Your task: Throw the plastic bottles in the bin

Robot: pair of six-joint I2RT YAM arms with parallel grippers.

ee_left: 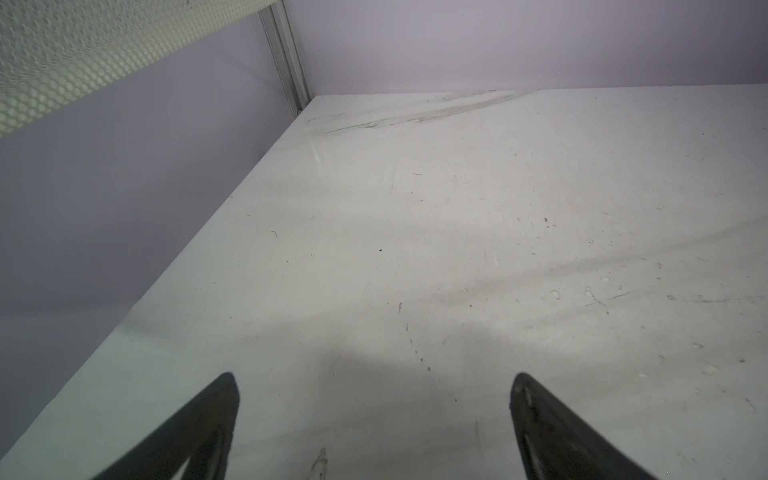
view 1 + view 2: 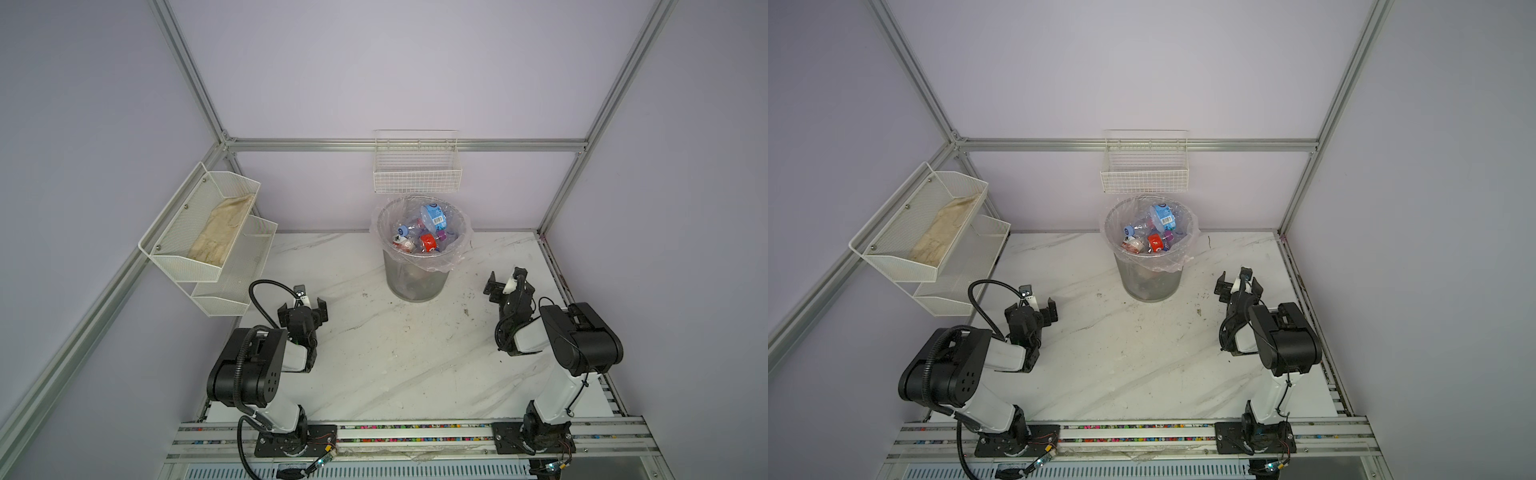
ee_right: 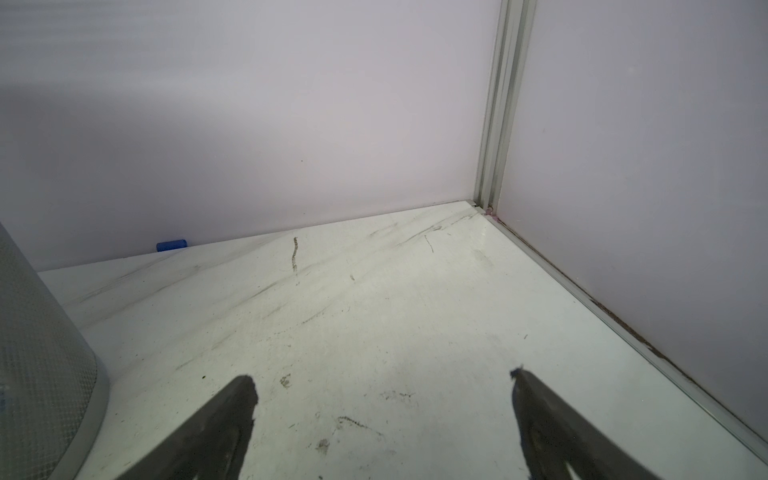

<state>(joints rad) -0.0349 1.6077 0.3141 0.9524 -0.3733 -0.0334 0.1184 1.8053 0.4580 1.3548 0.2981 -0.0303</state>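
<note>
- The plastic bottles (image 2: 428, 232) lie heaped inside the bin (image 2: 415, 282), with blue, red and clear ones showing near its rim
- The bin stands on the bench (image 2: 395, 353) by the back wall, below a white wire basket (image 2: 415, 178)
- The left tool (image 1: 374, 382) hovers over bare bench, jaws spread wide, holding nothing
- The right tool (image 3: 380, 378) is likewise wide open and empty, near the bin
- A small blue cylinder (image 3: 170, 245) lies against the back wall; I cannot tell what it is
</note>
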